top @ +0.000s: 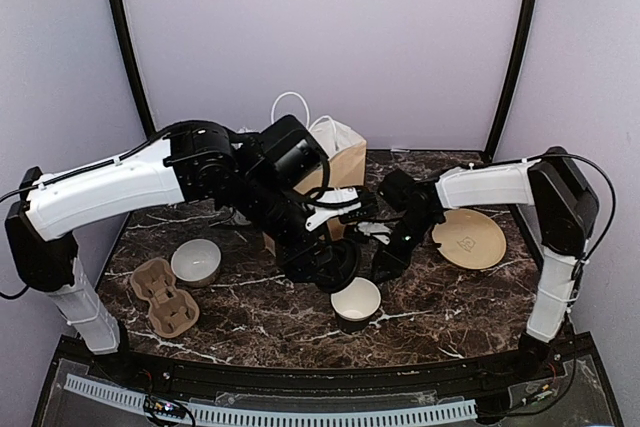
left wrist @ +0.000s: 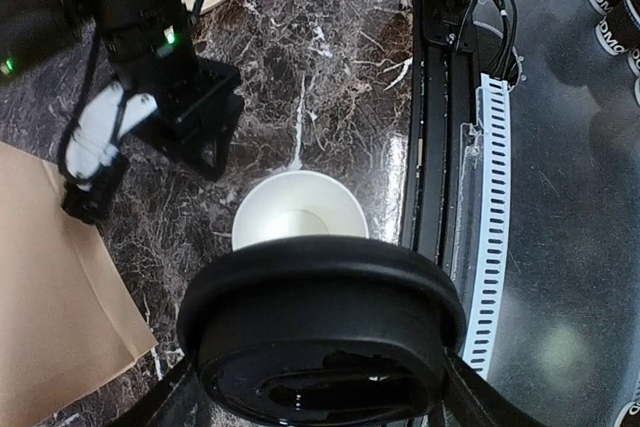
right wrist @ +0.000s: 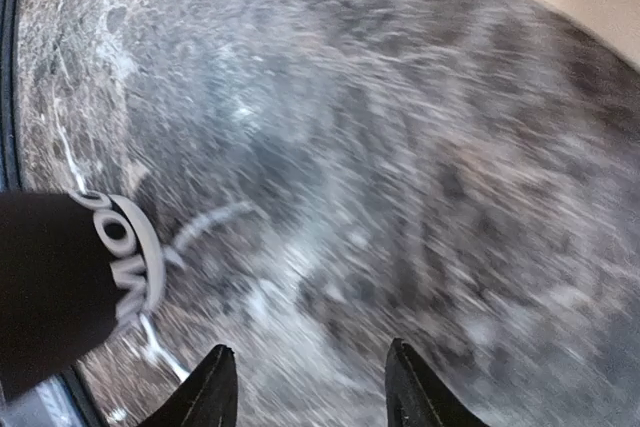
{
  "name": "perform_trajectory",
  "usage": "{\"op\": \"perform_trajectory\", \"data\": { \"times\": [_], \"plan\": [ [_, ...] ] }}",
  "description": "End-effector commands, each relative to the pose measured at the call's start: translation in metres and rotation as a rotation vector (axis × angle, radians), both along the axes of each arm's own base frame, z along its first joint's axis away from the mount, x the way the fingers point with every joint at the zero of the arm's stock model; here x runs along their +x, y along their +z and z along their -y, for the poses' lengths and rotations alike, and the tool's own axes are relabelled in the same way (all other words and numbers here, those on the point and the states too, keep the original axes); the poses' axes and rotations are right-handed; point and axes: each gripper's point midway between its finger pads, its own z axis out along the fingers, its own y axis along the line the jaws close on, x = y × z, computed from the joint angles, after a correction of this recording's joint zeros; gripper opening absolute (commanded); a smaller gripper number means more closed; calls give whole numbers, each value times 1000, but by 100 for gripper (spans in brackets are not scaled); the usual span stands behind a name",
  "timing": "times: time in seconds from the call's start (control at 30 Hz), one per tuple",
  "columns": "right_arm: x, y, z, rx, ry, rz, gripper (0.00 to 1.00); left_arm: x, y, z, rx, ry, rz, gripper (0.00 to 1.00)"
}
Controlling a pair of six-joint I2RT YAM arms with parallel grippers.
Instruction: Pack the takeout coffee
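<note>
Setting: dark brown marbled surface (top: 250, 322), enclosed by pale lilac walls (top: 330, 37).

1. Cardboard cup carrier (top: 164, 295), near the front left corner. Lies flat, with no cups in it.
2. Bowl (top: 196, 262), pale, just behind the carrier and apart from it.
3. Left arm (top: 110, 187), white and black, reaching from the left edge to the middle. It covers whatever stands behind it.
4. Brown paper bag (top: 345, 162), upright at the middle of the rear edge, with white handles. Its lower half is hidden by the arm.
5. Left tool (top: 335, 267), clamped on the black lid (left wrist: 320, 337). In the left wrist view only the bases of the fingers show, one on either side of the lid. From overhead, the lid is hard to separate from the black tool.
6. Black cup (top: 356, 299), at the middle of the front edge. It stands upright and uncovered, white inside, and its outer wall barely shows. The lid is held just beside it, not seated on it.
7. Right tool (right wrist: 312, 387), fingers apart with nothing between them, low over the surface just right of the cup. The right wrist view is smeared, and a black part with a white ring (right wrist: 70, 277) at its left cannot be identified.
8. Tan plate (top: 469, 238), flat, near the right edge.
</note>
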Motion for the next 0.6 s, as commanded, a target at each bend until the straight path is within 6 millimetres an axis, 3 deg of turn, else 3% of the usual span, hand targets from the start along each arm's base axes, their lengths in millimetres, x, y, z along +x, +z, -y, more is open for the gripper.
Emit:
{"op": "perform_trajectory", "data": {
  "times": [0.0, 0.23, 0.4, 0.57],
  "plan": [
    [19, 24, 24, 5, -54, 110, 52, -2, -21, -4, 122, -13, -31, 68],
    [47, 61, 54, 127, -176, 122, 52, -1, -47, 7, 208, -39, -59, 68],
    [59, 68, 70, 160, -241, 141, 52, 2, -55, 19, 232, -52, -44, 68],
    [61, 68, 73, 166, -248, 139, 52, 7, -69, 25, 271, -53, -24, 69]
  ]
}}
